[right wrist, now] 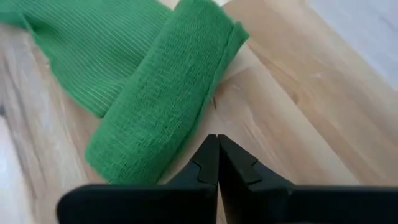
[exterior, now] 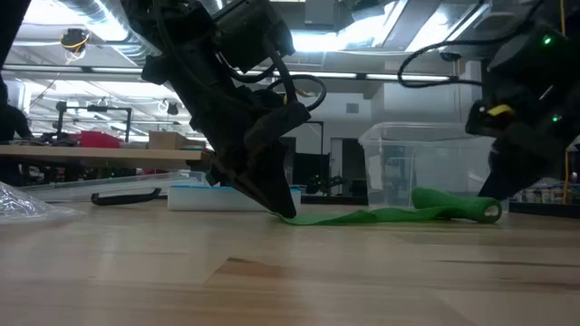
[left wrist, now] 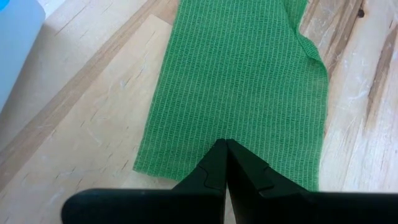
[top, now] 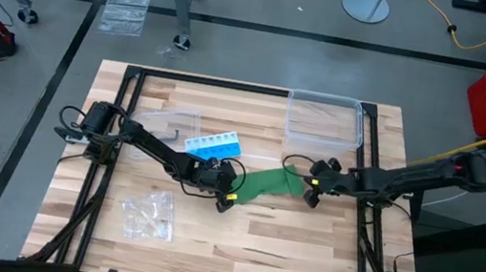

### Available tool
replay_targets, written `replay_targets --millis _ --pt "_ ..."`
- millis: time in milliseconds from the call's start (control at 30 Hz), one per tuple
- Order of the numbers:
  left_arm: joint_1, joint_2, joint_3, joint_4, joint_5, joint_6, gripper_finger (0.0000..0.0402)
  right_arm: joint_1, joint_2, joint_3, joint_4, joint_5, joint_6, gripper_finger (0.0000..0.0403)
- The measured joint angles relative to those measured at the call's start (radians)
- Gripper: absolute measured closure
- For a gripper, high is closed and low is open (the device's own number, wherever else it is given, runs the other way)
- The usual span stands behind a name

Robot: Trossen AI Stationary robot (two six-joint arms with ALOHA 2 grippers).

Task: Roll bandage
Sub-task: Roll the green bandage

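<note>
Bandage [top: 269, 184], a green strip, lies flat on the worktop [top: 303, 251] just in front of the clear box [top: 325, 116], its long axis running between the two hands, the left hand [top: 226, 198] pinched shut on one end and the right hand [top: 310, 187] closed empty beside the partly rolled other end.

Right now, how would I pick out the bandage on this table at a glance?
Start at the clear plastic box on the far edge of the wooden table. Just nearer, between the left gripper and right gripper, lies the bandage: the only solid green fabric strip, unlike the blue-and-white pill organizer and clear bag.
</note>
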Motion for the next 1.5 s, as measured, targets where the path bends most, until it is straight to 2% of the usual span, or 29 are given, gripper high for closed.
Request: replay_targets --millis 233,767,1100,1333,1500 --pt "0.0 0.0 0.0 -0.002 0.0 0.0 0.0401 0.0 0.111 0.0 0.16 -0.02 -0.005 0.0398" --pt "0.0 -0.002 0.001 -0.011 0.006 0.0 0.0401 0.0 0.114 0.002 0.35 -0.106 -0.008 0.0398" --pt "0.0 -0.002 0.001 -0.012 0.016 0.0 0.0401 0.0 0.117 0.002 0.411 -0.107 -0.001 0.0398" --pt "-0.002 -0.002 0.001 -0.021 0.023 0.0 0.0401 0.001 0.195 0.002 0.511 -0.133 0.0 0.0398" --pt "-0.007 -0.04 0.0 -0.117 0.03 -0.002 0.0401 0.001 0.254 0.002 0.579 -0.14 0.02 0.0398"
